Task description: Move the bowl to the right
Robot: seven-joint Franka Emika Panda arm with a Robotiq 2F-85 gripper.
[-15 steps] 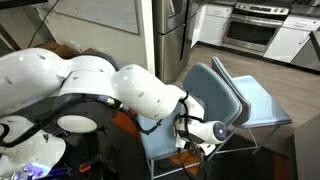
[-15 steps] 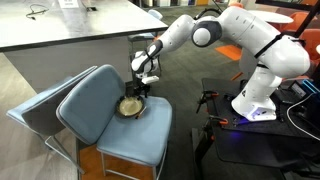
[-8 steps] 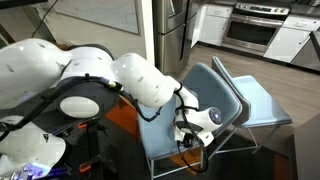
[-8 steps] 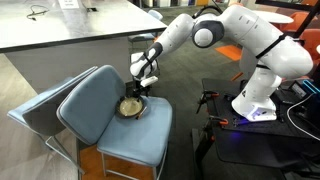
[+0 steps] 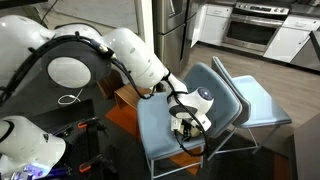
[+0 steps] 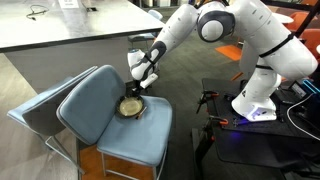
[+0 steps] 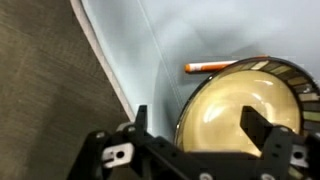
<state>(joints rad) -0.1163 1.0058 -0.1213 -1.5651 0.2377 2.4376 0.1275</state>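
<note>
1. Arm [image 6: 235, 25]: white, reaches down from its base beside the chair. In the exterior view from behind the robot it fills the left half of the picture [image 5: 130, 55].
2. Chair [image 6: 100, 100]: blue padded seat and back, and a second blue back panel stands behind it. The wrist view shows the seat [image 7: 180, 30] as a pale blue surface, with its edge running diagonally against dark carpet [image 7: 50, 90].
3. Gripper [image 6: 137, 88]: points down over the seat, near the seat's side edge by the backrest. In the wrist view the gripper [image 7: 197, 130] has its two dark fingers [image 7: 140, 120] spread wide, with nothing clamped.
4. Bowl [image 6: 130, 106]: rests on the seat just below the fingertips.
   - In the wrist view the bowl [image 7: 245, 115] shows a cream inside and a dark rim.
   - One finger sits outside the rim over bare seat, the other over the bowl's inside.
   - Contact cannot be told.
5. Stick [image 7: 210, 67]: thin and orange, flat on the seat, touching or just beside the bowl's far rim.
</note>
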